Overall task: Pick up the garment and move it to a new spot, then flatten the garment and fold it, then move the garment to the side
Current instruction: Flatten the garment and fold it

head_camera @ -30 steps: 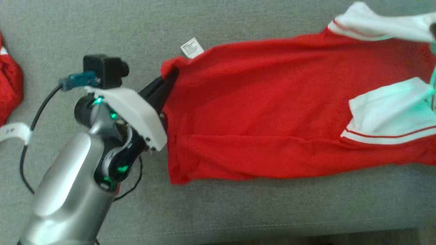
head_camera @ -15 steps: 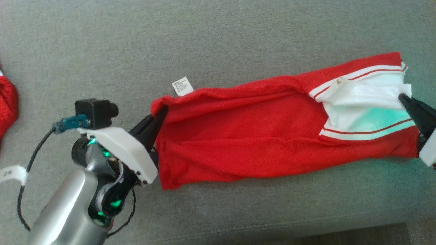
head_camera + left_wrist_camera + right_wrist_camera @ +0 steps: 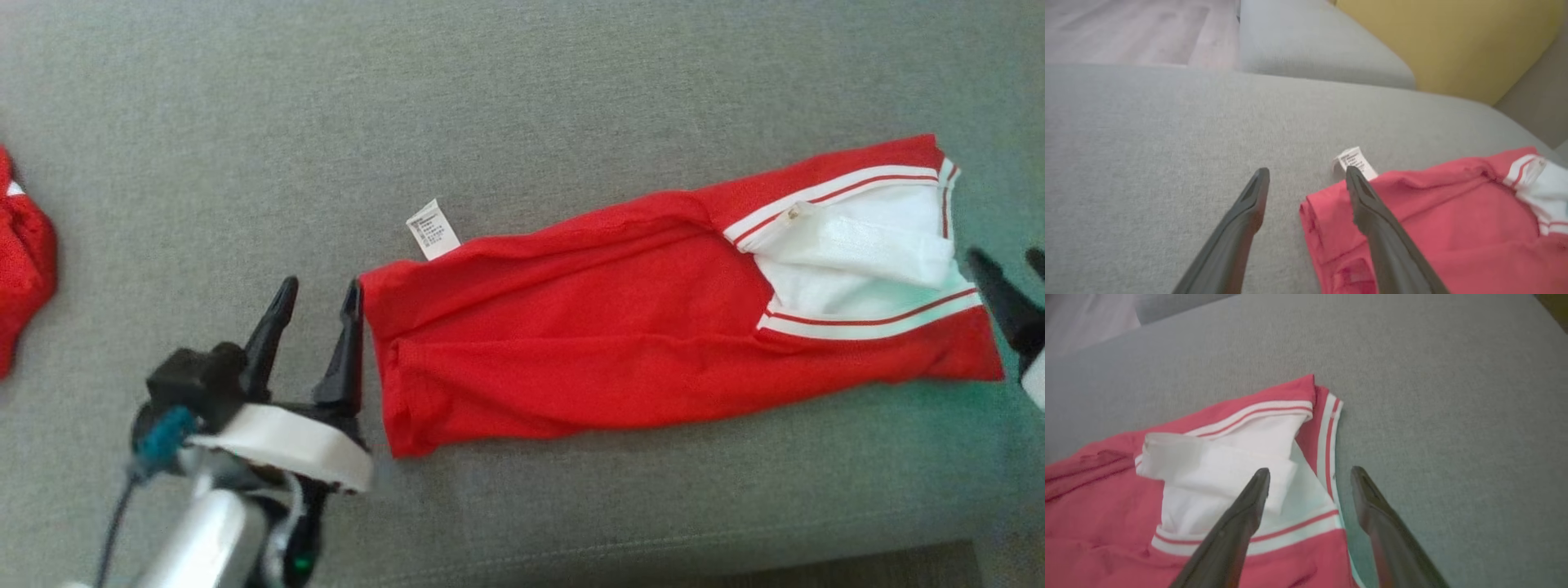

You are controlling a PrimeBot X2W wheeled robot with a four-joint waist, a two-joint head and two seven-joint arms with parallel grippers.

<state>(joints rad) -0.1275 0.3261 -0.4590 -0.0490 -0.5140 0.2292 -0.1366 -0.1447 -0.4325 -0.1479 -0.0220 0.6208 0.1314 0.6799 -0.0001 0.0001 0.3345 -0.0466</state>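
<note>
One grey sofa seat (image 3: 522, 98) carries everything. A red garment (image 3: 571, 343) with white striped trim lies stretched out along it, from about the middle toward the right edge and nearer the front edge than the back, its white collar part (image 3: 857, 253) at the right end. A second bundle of red cloth (image 3: 24, 253) sits at the left edge. The left pincer (image 3: 320, 286) stands with fingers wide apart at the garment's left end, holding nothing; its inner finger may be touching the hem. The right pincer (image 3: 1004, 257), also spread and empty, is at the collar end. A small white label (image 3: 433, 229) pokes out at the garment's back left corner.
</note>
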